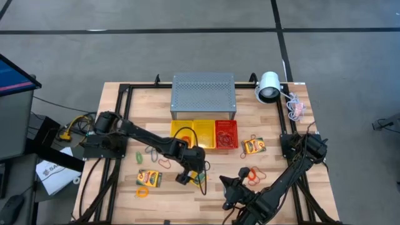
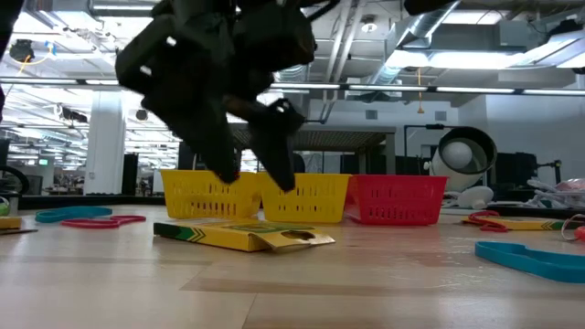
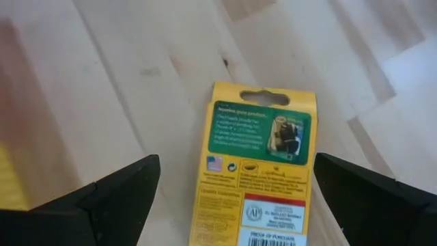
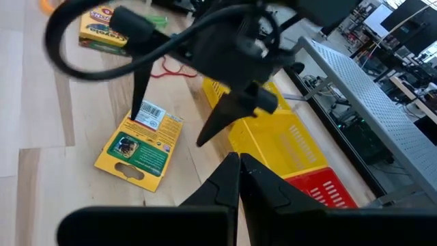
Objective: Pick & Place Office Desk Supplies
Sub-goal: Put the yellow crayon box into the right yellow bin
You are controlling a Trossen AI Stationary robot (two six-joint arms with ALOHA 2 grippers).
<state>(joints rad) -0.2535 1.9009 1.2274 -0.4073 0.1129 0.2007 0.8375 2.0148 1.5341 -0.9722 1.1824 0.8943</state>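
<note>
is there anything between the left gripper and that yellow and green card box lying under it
Nothing visible. The left gripper hangs open above the card box, one finger on each side, with only bare table around the box.

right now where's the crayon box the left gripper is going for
In the high view the card box lies flat on the table near the front middle, just in front of the yellow baskets, with the open left gripper straddling it from above.

A pale wooden plank table [image 1: 112, 200] carries a grey perforated metal box [image 1: 203, 95], two yellow mesh baskets [image 1: 194, 134] and a red mesh basket [image 1: 226, 134]. Yellow-and-green card boxes [image 1: 149, 179] lie flat on it among thin coloured band loops [image 1: 142, 192], with a white lamp-like object [image 1: 269, 86] at the far edge.
</note>
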